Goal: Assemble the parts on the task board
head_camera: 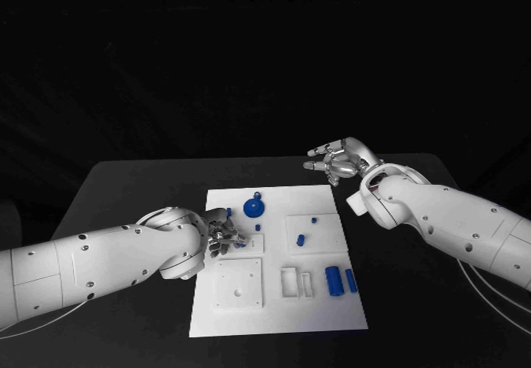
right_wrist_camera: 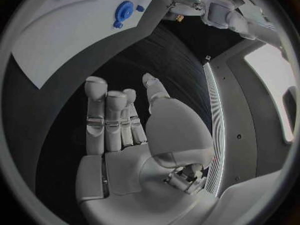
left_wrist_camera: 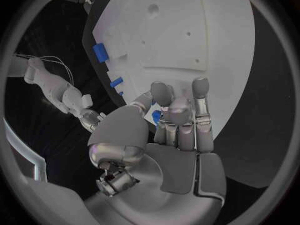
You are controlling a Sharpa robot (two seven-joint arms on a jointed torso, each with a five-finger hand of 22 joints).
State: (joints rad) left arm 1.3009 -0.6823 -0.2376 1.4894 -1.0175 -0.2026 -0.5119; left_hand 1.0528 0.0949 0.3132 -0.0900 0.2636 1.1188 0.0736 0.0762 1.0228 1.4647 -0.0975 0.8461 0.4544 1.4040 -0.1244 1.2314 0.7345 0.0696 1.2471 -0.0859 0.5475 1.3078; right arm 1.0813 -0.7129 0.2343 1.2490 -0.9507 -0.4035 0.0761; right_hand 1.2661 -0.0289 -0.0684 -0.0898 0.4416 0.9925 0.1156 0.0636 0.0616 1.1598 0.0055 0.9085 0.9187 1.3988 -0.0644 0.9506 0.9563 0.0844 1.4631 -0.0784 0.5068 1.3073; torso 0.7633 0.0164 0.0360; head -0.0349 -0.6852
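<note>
- white task board (head_camera: 332, 318) lying flat in the middle of the black tabletop (head_camera: 133, 184), long side running away from the robot.
- left hand (head_camera: 219, 232) over the board's left edge, fingers curled together around a small blue part (left_wrist_camera: 156, 116), seen pinched between thumb and fingers in the left wrist view.
- right hand (head_camera: 338, 159) up above the tabletop just beyond the board's far right corner, fingers loosely apart, nothing in it; palm bare in the right wrist view.
- blue gear-like disc (head_camera: 255, 207) on the far part of the board, a small blue peg (head_camera: 258, 228) just near it.
- two blue cylinders (head_camera: 333, 280) lying side by side near the board's right edge, beside a white rectangular frame (head_camera: 290, 281).
- another small blue piece (head_camera: 298, 240) on the raised square block right of centre.
</note>
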